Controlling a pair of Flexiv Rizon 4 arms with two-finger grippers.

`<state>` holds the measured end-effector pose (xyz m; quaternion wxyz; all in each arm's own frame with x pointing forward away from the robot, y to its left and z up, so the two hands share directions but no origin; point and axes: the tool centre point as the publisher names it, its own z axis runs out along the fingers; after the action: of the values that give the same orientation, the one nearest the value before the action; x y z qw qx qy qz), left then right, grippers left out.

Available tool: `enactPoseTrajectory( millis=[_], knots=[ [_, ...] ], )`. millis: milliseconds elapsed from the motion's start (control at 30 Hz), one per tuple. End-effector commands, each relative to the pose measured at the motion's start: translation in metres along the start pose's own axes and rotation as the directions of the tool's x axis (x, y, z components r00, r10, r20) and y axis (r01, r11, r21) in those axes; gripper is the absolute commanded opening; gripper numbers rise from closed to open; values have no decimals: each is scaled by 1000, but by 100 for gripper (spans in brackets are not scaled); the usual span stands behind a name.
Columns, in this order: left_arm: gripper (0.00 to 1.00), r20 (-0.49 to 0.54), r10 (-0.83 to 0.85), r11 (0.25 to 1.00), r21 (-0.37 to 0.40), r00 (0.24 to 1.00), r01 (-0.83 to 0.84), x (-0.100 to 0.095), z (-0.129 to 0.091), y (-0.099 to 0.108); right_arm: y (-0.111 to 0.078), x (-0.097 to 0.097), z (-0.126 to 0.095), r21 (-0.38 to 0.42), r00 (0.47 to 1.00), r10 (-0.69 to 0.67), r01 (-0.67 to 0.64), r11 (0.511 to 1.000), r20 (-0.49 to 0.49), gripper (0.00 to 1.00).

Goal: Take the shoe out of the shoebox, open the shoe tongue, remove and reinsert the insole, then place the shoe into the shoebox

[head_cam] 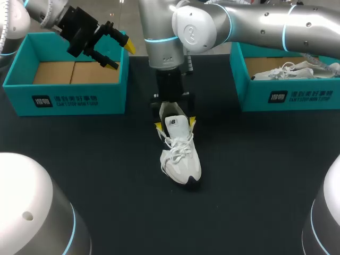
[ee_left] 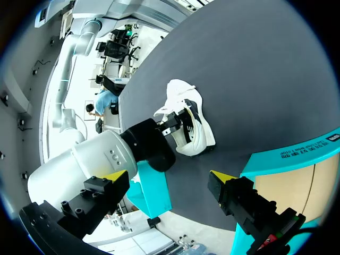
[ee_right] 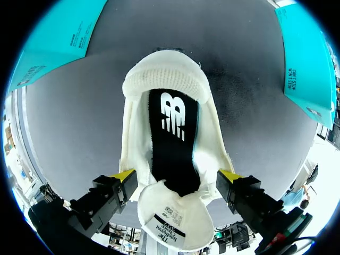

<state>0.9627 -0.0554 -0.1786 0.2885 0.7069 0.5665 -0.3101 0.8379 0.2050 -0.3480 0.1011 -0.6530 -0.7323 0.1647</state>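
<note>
Dark tabletop (head_cam: 255,175). Teal shoebox (head_cam: 64,101) back-left, L claw (head_cam: 120,56) above its rim, released, empty. White shoe (head_cam: 180,154) upright mid-tabletop. R claw (head_cam: 175,124) grasping it, tips either side of heel, toe pointing away.

Silver-grey rounded links, thin cyan light rings at joints: right arm (head_cam: 265,24), left arm (head_cam: 42,10). Black blocky bodies, round screw holes, two fingers, bright yellow wedge tips: left hand (head_cam: 121,56), right hand (head_cam: 175,124). Small red-green mark on one finger mount.
</note>
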Motion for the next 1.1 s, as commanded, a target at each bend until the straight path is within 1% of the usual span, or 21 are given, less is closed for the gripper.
enactPoseTrajectory(
  millis=[33,267,433,833,1100],
  knots=[
    [100,-2,1,1000,-1,1000,-1,0,0,0,-4,-3,1,-6,1000,4,-4,1000,-6,100],
    [100,-2,1,1000,-1,1000,-1,0,0,0,-11,-5,0,-4,1000,16,-16,1000,-13,100],
    [100,-2,1,1000,-1,1000,-1,0,0,0,-21,-6,-6,-6,1000,22,-22,1000,-17,100],
    [100,-2,1,1000,-1,1000,-1,0,0,0,-58,-12,-17,-31,999,49,-49,998,-1,100],
    [100,-2,1,1000,-1,1000,-1,0,0,0,-81,-11,-20,-37,999,53,-53,998,8,100]
  ],
)
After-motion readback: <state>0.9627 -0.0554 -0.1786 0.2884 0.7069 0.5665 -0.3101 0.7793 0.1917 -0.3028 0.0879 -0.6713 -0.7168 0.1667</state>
